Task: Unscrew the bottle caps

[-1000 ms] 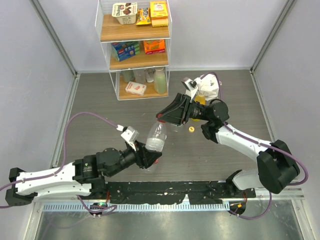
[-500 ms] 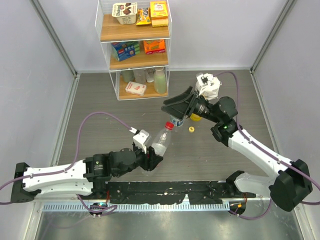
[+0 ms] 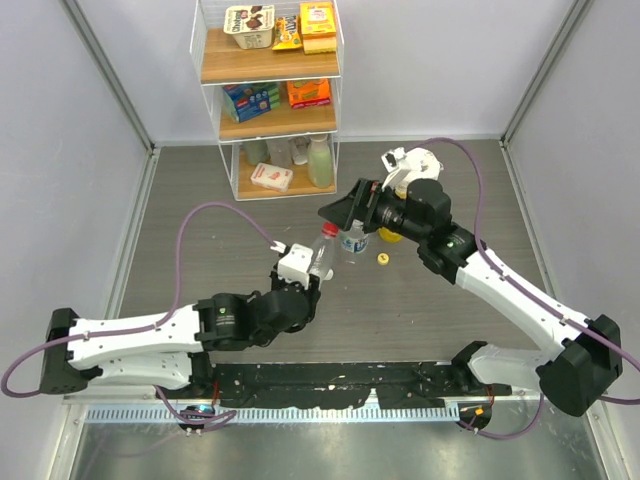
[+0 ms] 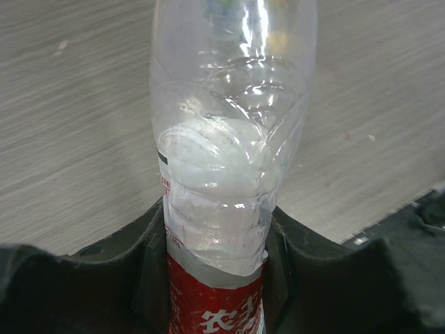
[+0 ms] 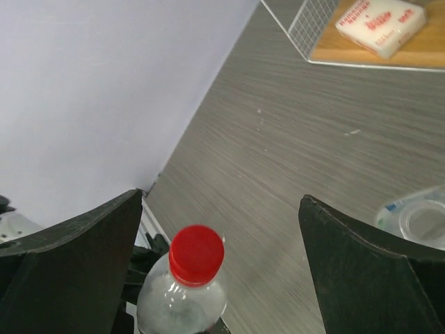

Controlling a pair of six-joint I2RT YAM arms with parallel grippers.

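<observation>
The yellow cap (image 3: 382, 259) lies off, at four o'clock of the uncapped blue-label bottle (image 3: 352, 240). The left gripper (image 4: 215, 275) clenches the red-label bottle (image 4: 222, 174), its red cap (image 5: 197, 254) still on; the right gripper (image 5: 221, 209) hangs released.

Bright, even overhead light; soft shadows; glare streaks on clear bottle (image 4: 229, 174); wrist views slightly soft.

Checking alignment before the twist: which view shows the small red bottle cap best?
Right wrist view: the small round red plastic cap is large and unobstructed between the open right gripper's fingers. Top external shows it as a tiny red spot. Left wrist shows only the clear red-labelled plastic bottle's body, no cap.
</observation>
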